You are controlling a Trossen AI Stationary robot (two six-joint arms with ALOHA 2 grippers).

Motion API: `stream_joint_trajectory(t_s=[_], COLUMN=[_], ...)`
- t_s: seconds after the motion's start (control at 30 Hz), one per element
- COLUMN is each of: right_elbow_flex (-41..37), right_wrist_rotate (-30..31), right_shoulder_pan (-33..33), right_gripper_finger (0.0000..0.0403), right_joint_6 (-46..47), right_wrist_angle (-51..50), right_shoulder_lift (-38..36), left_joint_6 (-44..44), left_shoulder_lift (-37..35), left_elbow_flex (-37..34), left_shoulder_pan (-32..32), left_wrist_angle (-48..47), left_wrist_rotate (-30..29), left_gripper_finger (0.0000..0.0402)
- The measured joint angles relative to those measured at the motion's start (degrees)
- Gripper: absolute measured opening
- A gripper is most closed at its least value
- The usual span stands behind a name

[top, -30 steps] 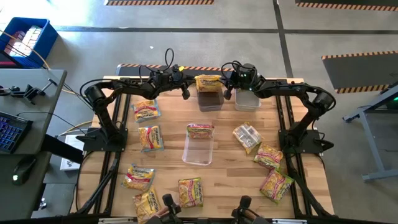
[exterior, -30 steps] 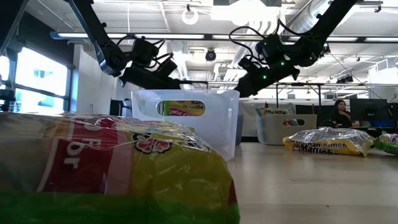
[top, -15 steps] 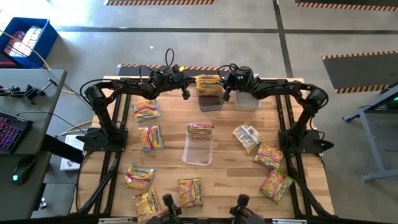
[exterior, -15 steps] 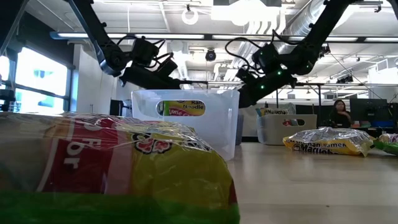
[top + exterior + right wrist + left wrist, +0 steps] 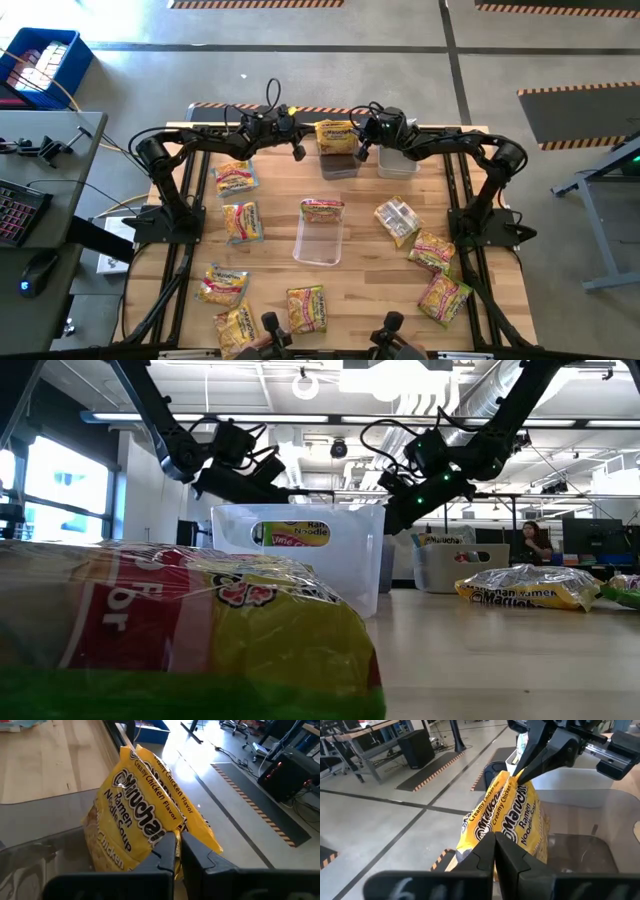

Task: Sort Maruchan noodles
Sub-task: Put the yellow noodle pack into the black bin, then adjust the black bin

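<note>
Two grippers: both are at the far edge of the surface (image 5: pixel 370 270), facing each other across two yellow Creamy Chicken packets, one behind the other.
Right gripper (image 5: pixel 177 837): I see its fingers pressed together on an edge of those packets, and the left wrist view shows it pinching the packets' upper corner, so it carries the packets.
Left gripper (image 5: pixel 494 836): fingers fully together, tip right at the packets' upper left side; I cannot tell whether any wrapper is caught between them.
Packet pose: they stand on end and tilted, not flat, with their long axis running up from the bin toward the right gripper. The upper end leans away from the surface and the lower end dips inside the bin walls.
Dark-looking bin (image 5: pixel 338 163): directly under the held packets, at the far middle of the surface. Apart from the packets' lower end, I cannot make out any contents.
Clear bin (image 5: pixel 398 162): just beside the dark one on its right; I cannot make out its contents.
Centre bin (image 5: pixel 318 248): clear, lying lengthwise in the middle of the surface. One red-and-green packet (image 5: pixel 322 210) is at its far end.
Loose packets: yellow ones lie flat on the left (image 5: pixel 243 222) and along the near edge (image 5: pixel 306 308). A silvery one (image 5: pixel 397 220) and more yellow ones (image 5: pixel 444 297) are on the right.
</note>
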Motion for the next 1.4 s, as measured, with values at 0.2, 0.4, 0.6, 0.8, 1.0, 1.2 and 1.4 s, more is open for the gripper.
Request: stream_joint_trajectory(t_s=[0.2, 0.4, 0.6, 0.8, 1.0, 1.2, 1.4], right_elbow_flex=[0.0, 0.8, 3.3, 7.1, 8.5, 8.5, 8.5], right_wrist_rotate=[0.0, 1.6, 8.0, 8.2, 4.1, -1.1, -1.1], right_shoulder_pan=[0.0, 0.9, 3.1, 4.5, 4.5, 5.3, 6.5], right_gripper_finger=[0.0036, 0.0118, 0.0149, 0.0105, 0.0010, 0.0013, 0.0004], right_joint_6=[-0.4, 0.9, -4.1, -7.9, -7.9, -4.8, -5.5], right_wrist_angle=[0.1, 0.0, -2.6, -23.1, -44.4, -53.1, -51.8], right_shoulder_lift=[0.0, 0.0, -2.9, -10.2, -15.7, -14.4, -10.8], left_joint_6=[0.0, -0.1, -4.3, -5.1, -5.1, -7.2, -8.5], left_shoulder_lift=[0.0, 0.0, 0.0, 0.0, 0.0, 0.0, 0.0], left_elbow_flex=[0.0, 0.0, 0.0, 0.0, -0.5, -4.5, -6.6], left_shoulder_pan=[0.0, 0.1, 1.9, 2.3, 1.8, 1.9, 1.9], left_wrist_angle=[-0.8, -0.6, 1.4, 1.7, 3.2, 11.6, 13.6], left_wrist_rotate=[0.0, 0.8, 6.1, 6.8, 6.8, 6.6, 6.5], left_gripper_finger=[0.0000, 0.0000, 0.0000, 0.0000, 0.0000, 0.0000, 0.0000])
